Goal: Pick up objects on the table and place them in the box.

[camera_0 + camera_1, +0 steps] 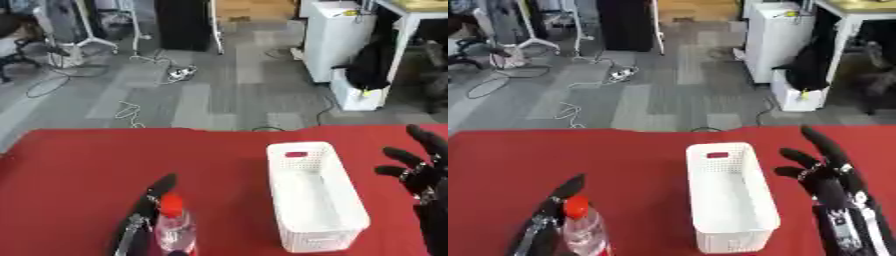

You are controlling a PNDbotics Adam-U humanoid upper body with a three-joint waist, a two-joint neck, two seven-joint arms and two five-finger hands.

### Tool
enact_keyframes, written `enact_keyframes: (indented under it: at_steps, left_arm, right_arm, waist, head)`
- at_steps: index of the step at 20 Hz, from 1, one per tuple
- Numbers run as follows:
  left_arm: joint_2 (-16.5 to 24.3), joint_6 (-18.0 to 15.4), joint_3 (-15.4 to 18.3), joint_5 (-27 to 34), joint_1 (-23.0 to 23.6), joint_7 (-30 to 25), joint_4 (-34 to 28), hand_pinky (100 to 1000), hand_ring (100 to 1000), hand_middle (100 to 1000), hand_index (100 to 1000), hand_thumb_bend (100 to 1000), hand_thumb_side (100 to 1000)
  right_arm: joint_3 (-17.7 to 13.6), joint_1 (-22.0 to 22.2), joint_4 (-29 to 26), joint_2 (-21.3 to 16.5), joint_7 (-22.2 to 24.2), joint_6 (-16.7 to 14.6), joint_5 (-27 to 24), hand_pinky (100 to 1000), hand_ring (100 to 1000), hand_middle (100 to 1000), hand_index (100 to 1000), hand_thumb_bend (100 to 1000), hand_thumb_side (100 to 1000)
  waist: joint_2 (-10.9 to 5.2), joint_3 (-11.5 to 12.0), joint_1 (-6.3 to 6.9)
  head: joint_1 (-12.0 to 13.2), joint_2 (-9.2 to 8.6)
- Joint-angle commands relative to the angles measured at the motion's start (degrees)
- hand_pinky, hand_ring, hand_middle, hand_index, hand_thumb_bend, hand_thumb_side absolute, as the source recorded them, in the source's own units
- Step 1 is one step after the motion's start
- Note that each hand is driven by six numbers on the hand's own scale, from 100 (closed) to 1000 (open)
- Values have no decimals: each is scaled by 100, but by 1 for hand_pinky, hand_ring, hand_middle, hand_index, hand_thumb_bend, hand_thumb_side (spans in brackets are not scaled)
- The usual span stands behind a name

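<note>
A clear plastic bottle (175, 227) with a red cap stands upright at the lower left, over the red table (96, 160). My left hand (140, 215) is against its left side, with one finger pointing up past the cap and a dark part wrapping the bottle low down. The white perforated box (315, 197) lies right of centre, long side running away from me, with nothing inside it. My right hand (829, 177) hovers open just right of the box, fingers spread and pointing up.
Beyond the table's far edge is grey floor with cables, a white cabinet (337, 35) and a desk leg (398, 45). Bare red cloth lies between the bottle and the box.
</note>
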Motion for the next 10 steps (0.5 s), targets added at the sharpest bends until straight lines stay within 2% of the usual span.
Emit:
enact_keyframes:
  at_steps: [1, 10]
  left_arm:
    - [203, 54, 196, -269, -23, 169, -49, 819, 1000, 913, 895, 944, 666]
    - [308, 39, 385, -632, -148, 327, 352, 798, 1000, 860, 882, 1000, 683]
  right_arm:
    - [-44, -21, -101, -21, 14, -10, 1, 759, 858, 989, 985, 100, 676]
    - [-59, -6, -96, -8, 7, -16, 2, 759, 858, 990, 986, 100, 677]
  waist:
    - [-76, 19, -20]
    - [-77, -8, -41]
  head:
    - [62, -64]
    - [91, -81]
